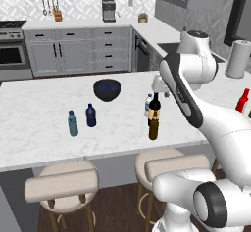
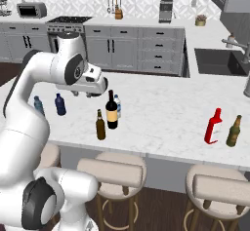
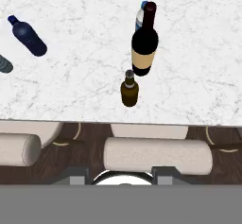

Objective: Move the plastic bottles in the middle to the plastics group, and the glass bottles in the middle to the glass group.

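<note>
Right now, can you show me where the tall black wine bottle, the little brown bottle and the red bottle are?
Wine bottle (image 2: 112,114): right base view, on its tan label.
Brown bottle (image 2: 100,127): right base view, on its body.
Red bottle (image 2: 213,127): right base view, on its red body.

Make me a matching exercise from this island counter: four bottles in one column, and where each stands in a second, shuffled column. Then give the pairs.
Bottles
1. wine bottle
2. brown bottle
3. red bottle
4. navy bottle

Places
A. far right on the counter, beside a green bottle
B. far left, next to the teal bottle
C. middle, right in front of the water bottle
D. middle, nearest the stools' edge

Pairs: 1-C, 2-D, 3-A, 4-B
</note>
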Motion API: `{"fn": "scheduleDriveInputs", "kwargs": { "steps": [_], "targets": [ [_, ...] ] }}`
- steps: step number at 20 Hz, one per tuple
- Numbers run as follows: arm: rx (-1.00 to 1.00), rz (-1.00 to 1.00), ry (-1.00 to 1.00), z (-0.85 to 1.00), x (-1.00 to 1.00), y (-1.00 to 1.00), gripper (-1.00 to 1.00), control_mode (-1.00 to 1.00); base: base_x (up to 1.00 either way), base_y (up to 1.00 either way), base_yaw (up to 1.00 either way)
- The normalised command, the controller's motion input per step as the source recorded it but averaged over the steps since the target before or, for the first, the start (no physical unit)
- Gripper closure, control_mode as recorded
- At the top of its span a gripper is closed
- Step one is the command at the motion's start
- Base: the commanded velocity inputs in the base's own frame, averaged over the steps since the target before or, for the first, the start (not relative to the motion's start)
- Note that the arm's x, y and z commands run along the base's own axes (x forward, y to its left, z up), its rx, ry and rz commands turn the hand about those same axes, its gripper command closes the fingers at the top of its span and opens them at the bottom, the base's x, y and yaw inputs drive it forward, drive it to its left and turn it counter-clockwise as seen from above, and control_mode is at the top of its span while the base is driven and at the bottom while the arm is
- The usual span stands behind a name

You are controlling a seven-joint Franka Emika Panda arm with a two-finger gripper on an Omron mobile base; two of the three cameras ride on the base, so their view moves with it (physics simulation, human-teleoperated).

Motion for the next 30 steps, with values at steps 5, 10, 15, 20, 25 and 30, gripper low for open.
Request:
{"fn": "scheduleDriveInputs", "kwargs": {
  "steps": [5,10,15,20,25,30],
  "targets": [
    [-0.07,0.00,0.00,-0.19,-0.12,-0.12,-1.00,-1.00,0.00,0.00,0.00],
    [-0.12,0.00,-0.09,-0.66,-0.13,-0.05,-1.00,-1.00,0.00,0.00,0.00],
    [0.03,-0.04,-0.02,-0.60,0.43,0.04,-1.00,-1.00,0.00,0.00,0.00],
    [0.02,-0.09,0.00,-0.39,0.75,0.04,-1.00,-1.00,0.00,0.00,0.00],
    [0.01,-0.08,0.01,-0.26,0.71,0.23,-1.00,-1.00,0.00,0.00,0.00],
    [0.03,-0.06,0.04,-0.22,0.58,0.02,-1.00,-1.00,0.00,0.00,0.00]
  ]
}}
